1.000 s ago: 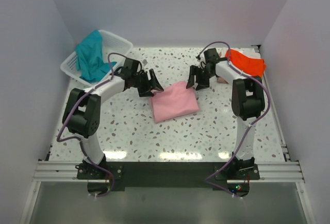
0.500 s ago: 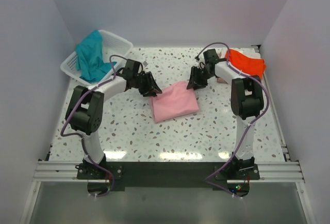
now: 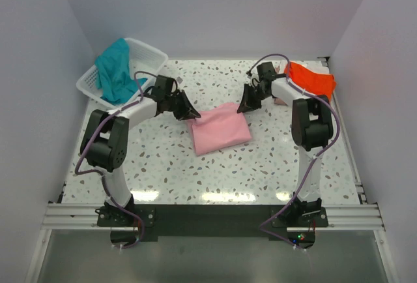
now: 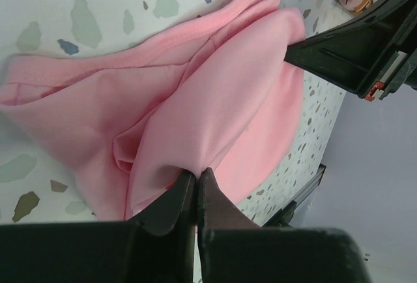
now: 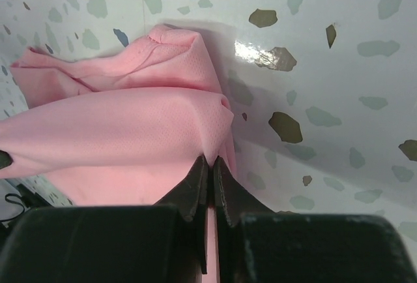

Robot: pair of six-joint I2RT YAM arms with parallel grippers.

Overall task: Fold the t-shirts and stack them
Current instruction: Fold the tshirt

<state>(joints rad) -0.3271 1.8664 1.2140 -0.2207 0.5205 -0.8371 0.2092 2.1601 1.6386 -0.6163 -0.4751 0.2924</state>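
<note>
A light pink t-shirt (image 3: 220, 128) lies folded near the middle of the table. My left gripper (image 3: 191, 113) is shut on its far-left corner, and a fold of pink cloth (image 4: 195, 133) is pinched between the tips of the left gripper (image 4: 197, 173). My right gripper (image 3: 242, 107) is shut on the far-right corner, with the pink t-shirt (image 5: 130, 133) nipped at the tips of the right gripper (image 5: 212, 161). A bright orange t-shirt (image 3: 311, 79) lies at the back right. A teal t-shirt (image 3: 116, 74) hangs over the basket.
A white lattice basket (image 3: 146, 55) stands at the back left corner. The speckled table (image 3: 221, 172) runs to walls on three sides. The right gripper's black fingers (image 4: 352, 48) show in the left wrist view, at the shirt's other corner.
Both grippers have closed from open onto the pink t-shirt's far corners. The left gripper has shifted slightly toward the shirt's corner.
</note>
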